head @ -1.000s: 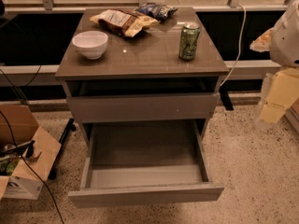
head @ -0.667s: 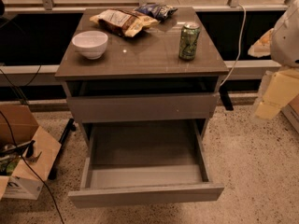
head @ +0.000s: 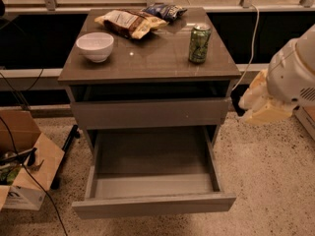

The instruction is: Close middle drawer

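Middle drawer [head: 153, 204], wide shallow grey-brown box with slim handle-less front, pulled far out low in grey-brown bench [head: 157, 58]. Likely light, stiff, sliding easily; push flat on front panel centre. Cream gripper [head: 263, 106] off right, clear of it; opening: cannot tell.

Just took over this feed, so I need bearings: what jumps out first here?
The middle drawer stands pulled far out, low in front, its grey inside showing. The robot's claw hangs at the right, beside the cabinet and apart from it. On the top sit a white bowl, a green can and snack bags.
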`<control>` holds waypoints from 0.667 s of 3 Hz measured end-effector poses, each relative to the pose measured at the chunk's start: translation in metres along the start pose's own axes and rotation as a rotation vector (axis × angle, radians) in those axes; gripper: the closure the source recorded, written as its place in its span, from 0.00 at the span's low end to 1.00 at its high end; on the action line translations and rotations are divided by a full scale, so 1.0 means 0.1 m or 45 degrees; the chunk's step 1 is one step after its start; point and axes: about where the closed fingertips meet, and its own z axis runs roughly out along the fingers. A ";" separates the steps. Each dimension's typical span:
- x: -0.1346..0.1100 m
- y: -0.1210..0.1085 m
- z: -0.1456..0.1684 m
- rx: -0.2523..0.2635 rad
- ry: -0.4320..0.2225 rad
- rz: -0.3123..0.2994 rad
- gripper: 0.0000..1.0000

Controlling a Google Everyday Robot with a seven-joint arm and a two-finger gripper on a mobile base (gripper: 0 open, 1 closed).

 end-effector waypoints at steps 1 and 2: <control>0.19 0.14 0.47 -0.048 -0.072 -0.024 0.87; 0.54 0.27 1.23 -0.142 -0.097 0.027 1.00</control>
